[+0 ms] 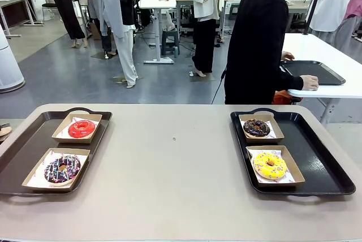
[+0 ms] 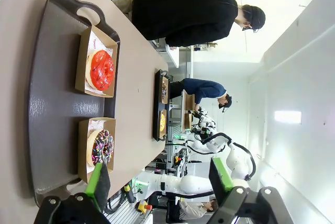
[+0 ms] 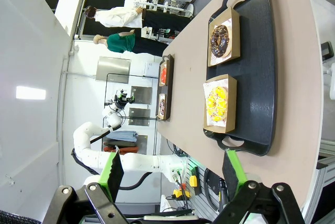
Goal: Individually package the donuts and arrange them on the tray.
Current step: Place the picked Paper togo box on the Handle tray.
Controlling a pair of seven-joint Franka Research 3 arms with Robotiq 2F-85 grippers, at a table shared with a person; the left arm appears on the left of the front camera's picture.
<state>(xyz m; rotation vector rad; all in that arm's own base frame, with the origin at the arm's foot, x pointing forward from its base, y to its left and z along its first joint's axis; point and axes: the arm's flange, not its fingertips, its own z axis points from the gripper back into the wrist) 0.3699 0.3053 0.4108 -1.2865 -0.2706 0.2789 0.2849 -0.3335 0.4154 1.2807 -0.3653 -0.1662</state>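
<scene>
Two black trays lie on the tan table. The left tray (image 1: 22, 151) carries a glossy red donut (image 1: 81, 128) and a dark purple sprinkled donut (image 1: 62, 169), each in its own open cardboard box. On the right tray (image 1: 317, 157) a chocolate sprinkled donut (image 1: 256, 128) and a yellow donut (image 1: 270, 165) sit boxed the same way. My left gripper (image 2: 159, 181) hangs open and empty off the left tray's near end, short of the purple donut (image 2: 102, 147) and the red donut (image 2: 102, 69). My right gripper (image 3: 174, 173) is open, off the near end of the right tray (image 3: 261, 67), with the yellow donut (image 3: 216, 102) closest and the chocolate donut (image 3: 220, 39) beyond it.
A person in black (image 1: 257, 38) stands at the far side, turned toward a white side table with both hands at another black tray (image 1: 314, 72). The tan table (image 1: 169, 157) lies bare between the two trays.
</scene>
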